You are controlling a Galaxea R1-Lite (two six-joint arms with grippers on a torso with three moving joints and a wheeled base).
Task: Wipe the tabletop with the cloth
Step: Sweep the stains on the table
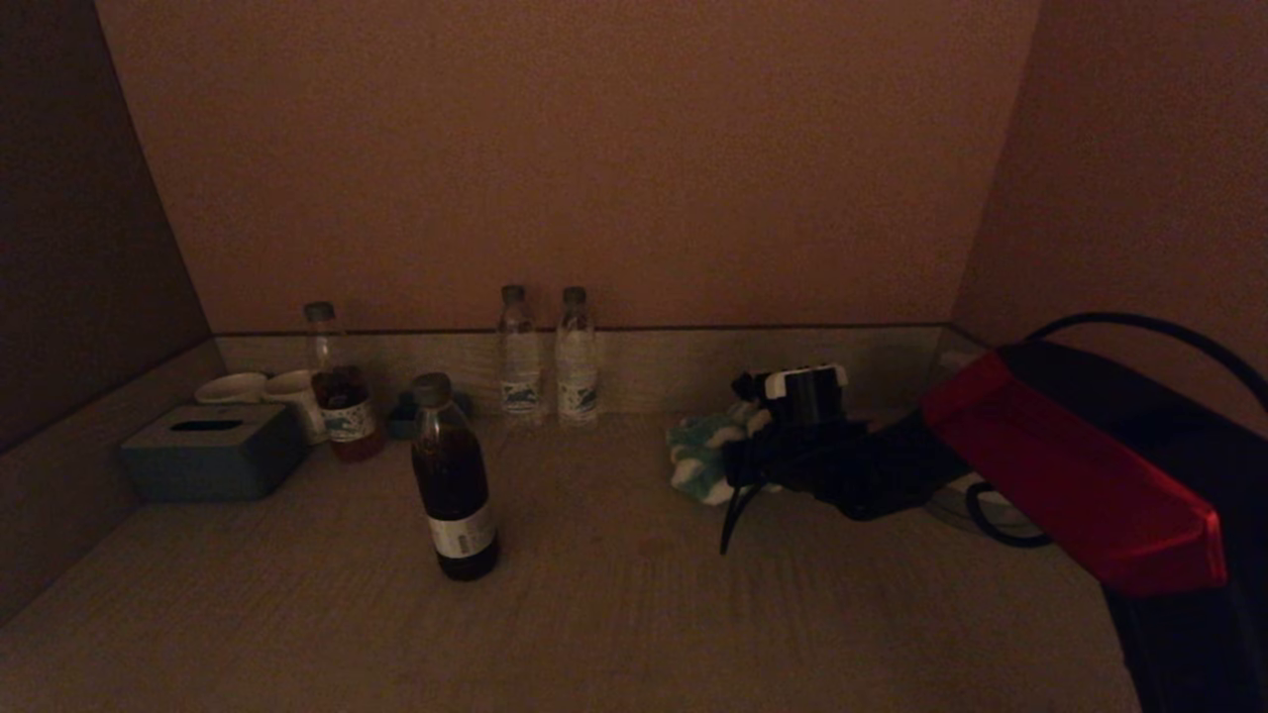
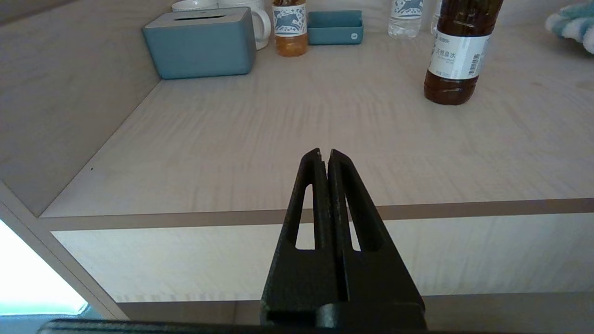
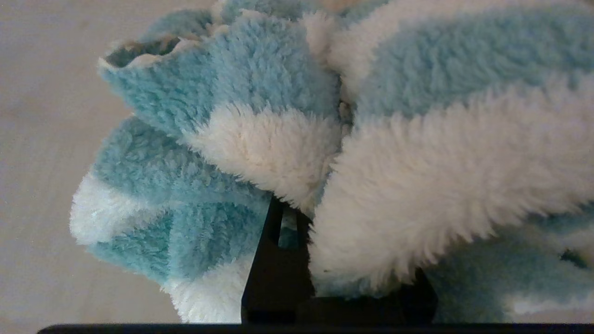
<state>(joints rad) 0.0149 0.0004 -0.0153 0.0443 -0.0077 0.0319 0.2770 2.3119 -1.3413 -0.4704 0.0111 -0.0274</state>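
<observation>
The fluffy blue and white cloth (image 1: pixel 698 456) lies bunched on the wooden tabletop (image 1: pixel 614 594), toward the back right. It also shows in the left wrist view (image 2: pixel 573 23). My right gripper (image 1: pixel 738 460) is down at the cloth's right side. In the right wrist view the cloth (image 3: pixel 222 93) fills the frame, and the gripper (image 3: pixel 334 204) is shut on a thick fold of it, with the fingertips buried in the pile. My left gripper (image 2: pixel 325 152) is shut and empty, held off the table's front edge at the left, out of the head view.
A dark tea bottle (image 1: pixel 454 480) stands mid-table, left of the cloth. A blue tissue box (image 1: pixel 213 451), white cups (image 1: pixel 263 388), a half-full bottle (image 1: pixel 342 401), a small blue tray (image 2: pixel 335 28) and two water bottles (image 1: pixel 547 356) line the back and left. Walls enclose three sides.
</observation>
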